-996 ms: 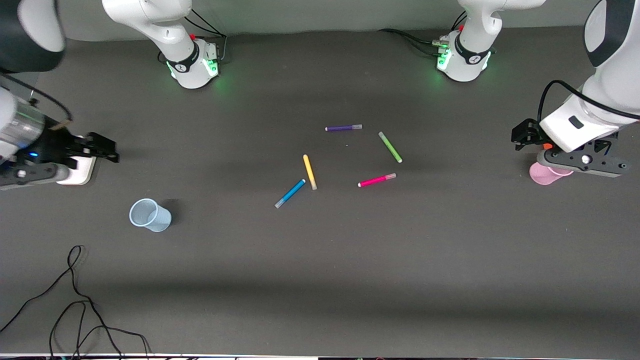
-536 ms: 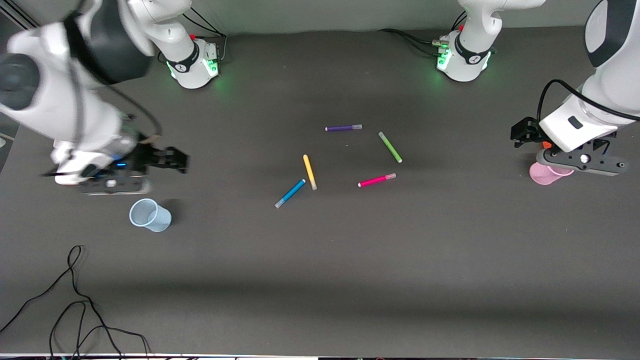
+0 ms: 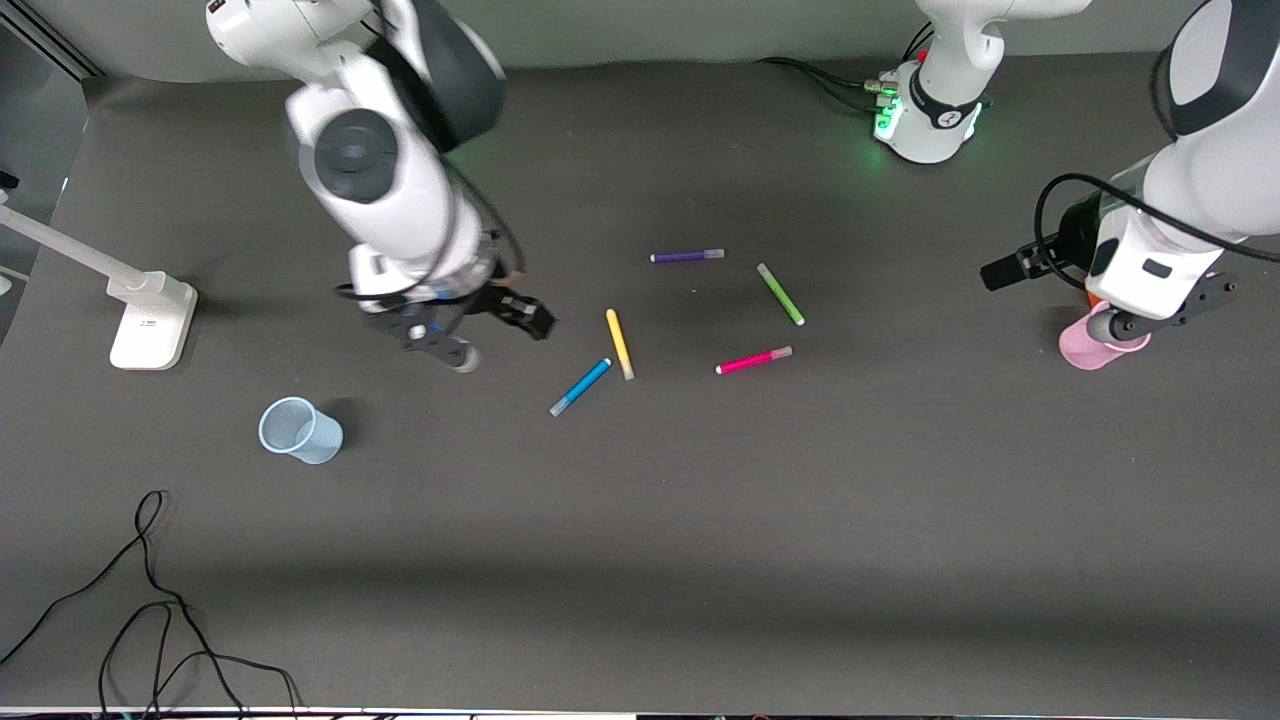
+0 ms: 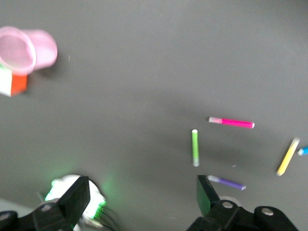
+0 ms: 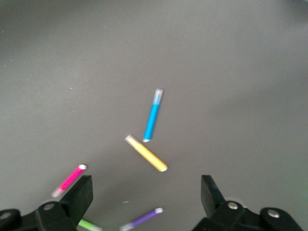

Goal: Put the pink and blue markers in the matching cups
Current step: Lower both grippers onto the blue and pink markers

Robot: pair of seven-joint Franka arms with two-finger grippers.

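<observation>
The right end effector (image 3: 470, 335) hangs released and empty over the dark grey worktop (image 3: 640, 520), between the pale blue translucent plastic cup (image 3: 299, 430) and the slim blue marker (image 3: 580, 387), likely to take that marker first. In the right wrist view the blue marker (image 5: 152, 116) lies flat, its tip almost touching the yellow marker (image 5: 146, 153). The left end effector (image 3: 1100, 310) hovers released over the pale pink translucent plastic cup (image 3: 1092, 347); its wrist view looks toward the pink marker (image 4: 231, 122). Both markers lie mid-worktop, well apart from their cups.
</observation>
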